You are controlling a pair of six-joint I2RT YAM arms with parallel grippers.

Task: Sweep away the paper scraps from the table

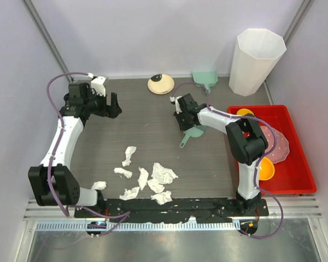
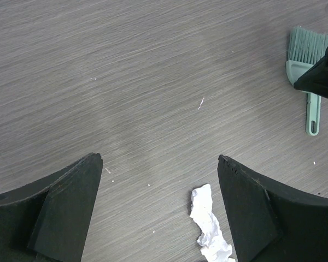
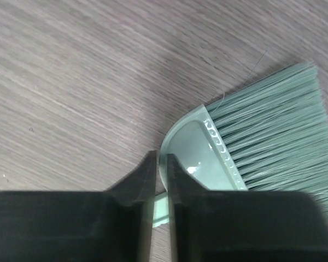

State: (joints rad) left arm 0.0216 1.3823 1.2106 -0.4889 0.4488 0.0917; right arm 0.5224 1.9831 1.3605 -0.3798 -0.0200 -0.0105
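Table [image 1: 153, 103] spans wall to wall, with open surface between my arms. Paper scraps [image 1: 153, 177] cluster by its near edge. My right gripper [image 3: 160, 164] is just opening at the brush's head rim; my left gripper [image 2: 159, 161] hangs released, far left.

No text, label, brand, number or sign can be read in any view. Only candidate: a round cream disc [image 1: 162, 83] at the far edge of the bench [image 1: 147, 125] carries a small dark mark, too small to make out.
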